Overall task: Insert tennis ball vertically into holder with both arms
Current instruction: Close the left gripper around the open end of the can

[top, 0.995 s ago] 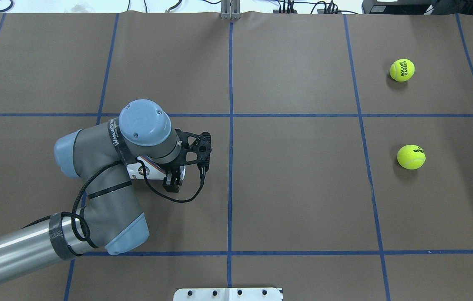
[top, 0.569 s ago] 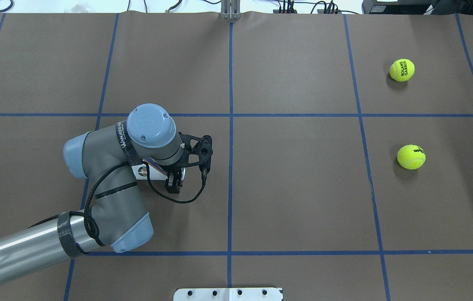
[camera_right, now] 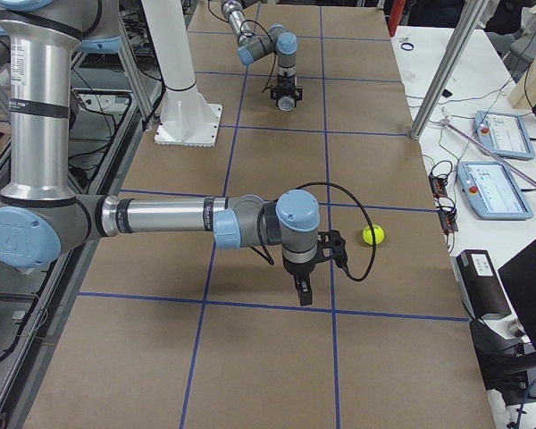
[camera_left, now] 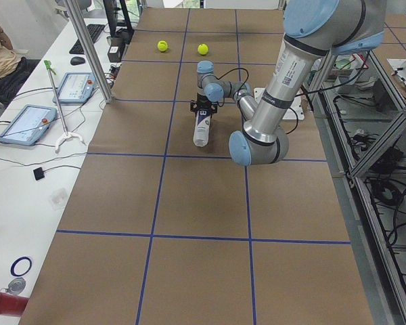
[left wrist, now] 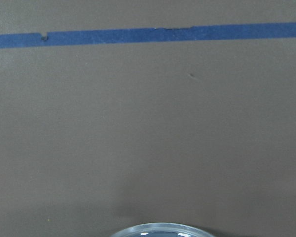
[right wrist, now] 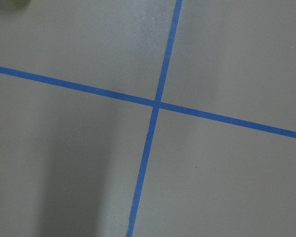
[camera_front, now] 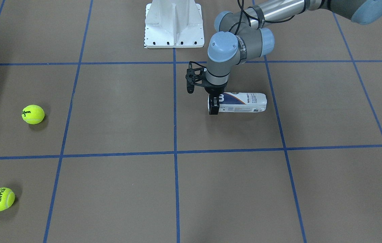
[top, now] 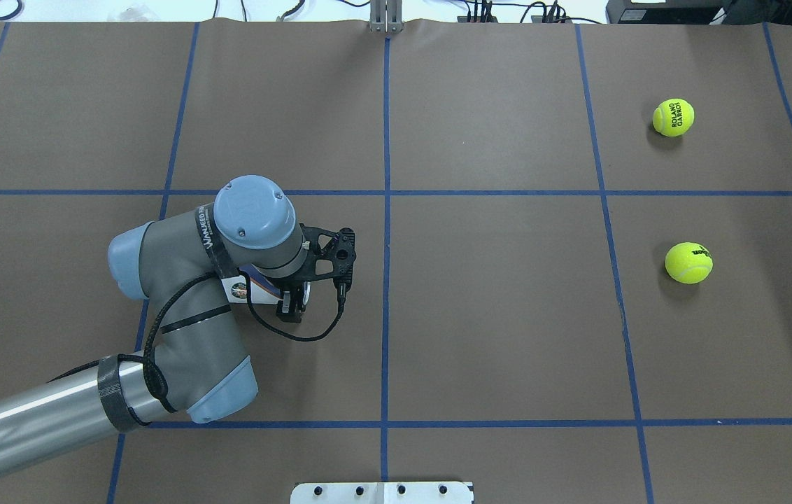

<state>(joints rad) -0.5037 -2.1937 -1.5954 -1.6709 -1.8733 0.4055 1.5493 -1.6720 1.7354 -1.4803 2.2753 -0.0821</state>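
Front view: The holder (camera_front: 241, 102) lay on its side on the desk (camera_front: 110, 101), near the white base (camera_front: 173, 23). The left arm (camera_front: 238, 44) reached down, and the left jaws sat around one end of the holder. I could not tell if they squeezed it.
Top view: The left arm hid most of the holder (top: 236, 288). Two tennis balls (top: 673, 117) (top: 688, 262) lay well apart from it.
Left side view: The holder (camera_left: 201, 128) lay flat, with the left jaws at its far end.
Right side view: The right arm (camera_right: 161, 217) hung near one ball (camera_right: 372, 234). The right jaws pointed down. I could not tell if they were open.
Left wrist view: Only the holder's rim (left wrist: 160, 228) showed, at the bottom edge.
Right wrist view: Blue tape lines (right wrist: 157, 103) crossed on the desk.
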